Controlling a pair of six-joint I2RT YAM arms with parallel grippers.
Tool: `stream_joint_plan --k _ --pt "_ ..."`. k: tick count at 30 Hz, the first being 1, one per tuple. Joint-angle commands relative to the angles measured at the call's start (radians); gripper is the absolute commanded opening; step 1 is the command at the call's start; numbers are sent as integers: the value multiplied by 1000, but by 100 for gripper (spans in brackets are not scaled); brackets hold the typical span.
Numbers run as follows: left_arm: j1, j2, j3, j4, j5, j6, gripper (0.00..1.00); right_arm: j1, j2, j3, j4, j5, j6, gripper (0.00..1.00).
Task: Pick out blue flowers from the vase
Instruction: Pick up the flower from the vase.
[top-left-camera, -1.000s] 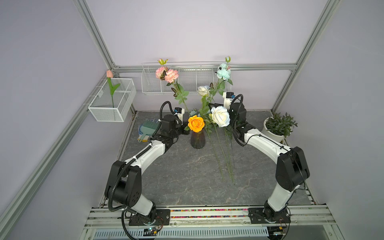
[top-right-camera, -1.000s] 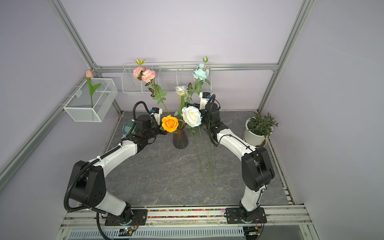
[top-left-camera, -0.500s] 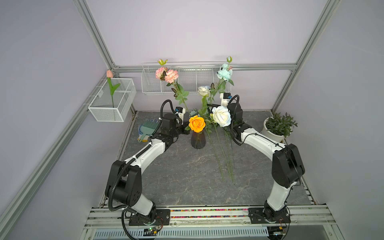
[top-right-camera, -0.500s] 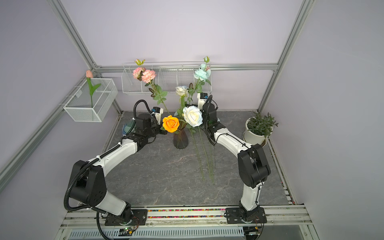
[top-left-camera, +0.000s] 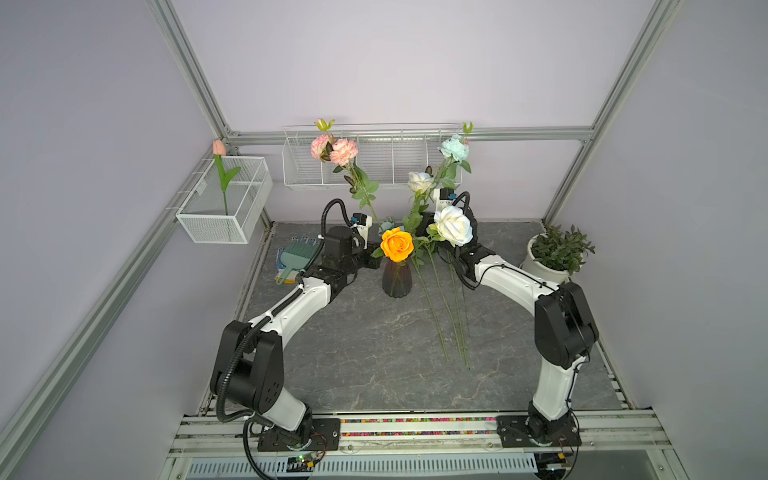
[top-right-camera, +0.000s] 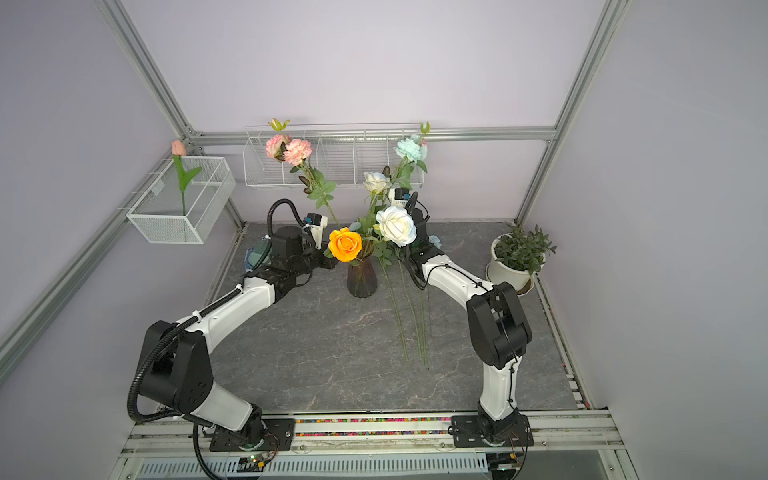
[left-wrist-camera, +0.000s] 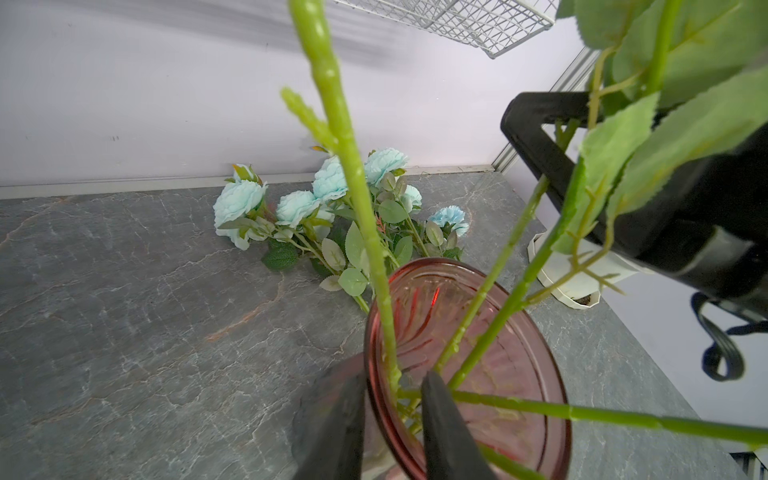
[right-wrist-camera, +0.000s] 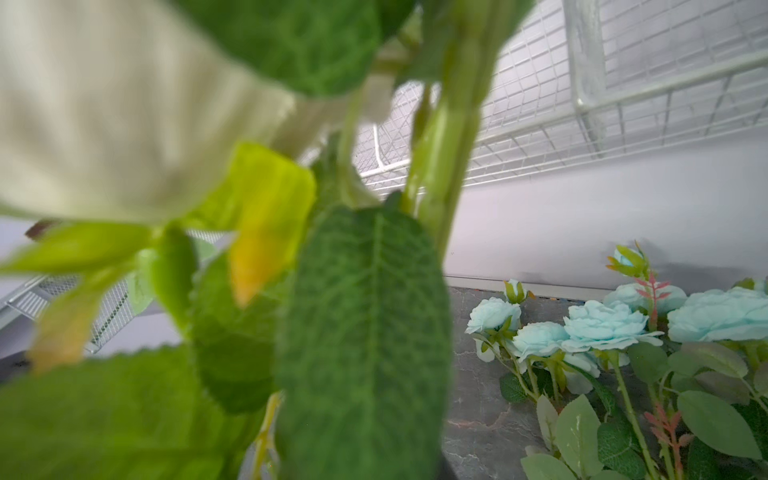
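The vase (top-left-camera: 397, 278) stands mid-surface (top-left-camera: 353, 353). From it, loose flowers (left-wrist-camera: 239, 201) lie at three o'clock, the plant pot (top-left-camera: 544, 270) beyond them, and a brush (top-left-camera: 297, 255) at nine o'clock.

A grey, marble-veined tabletop (top-left-camera: 374, 353) is observed, closed at the front by a rail (top-left-camera: 415, 426). A dark ribbed vase (top-left-camera: 397, 280) is stood upright on it, behind the centre. Just beside the vase, on the right arm's side, several blue flowers (left-wrist-camera: 295, 205) are laid flat, with heads toward the back wall (top-left-camera: 395, 75) and long stems pointed to the front. A white plant pot (top-left-camera: 544, 270) is placed in the far right corner. A green ribbed tool (top-left-camera: 297, 255) is laid at the far left edge, over a pale item that cannot be identified.
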Motion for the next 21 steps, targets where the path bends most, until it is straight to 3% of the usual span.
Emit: stream_joint_plan --k 1,12,21 --pt "-4 0 -6 -17 4 -3 27 3 -78 11 -16 26 -34 7" --pt "-5 -5 -29 10 7 -14 27 18 -184 51 -112 54 -120 7" --pt "-3 -15 -40 19 -3 -15 27 2 -235 215 -317 82 -233 7"
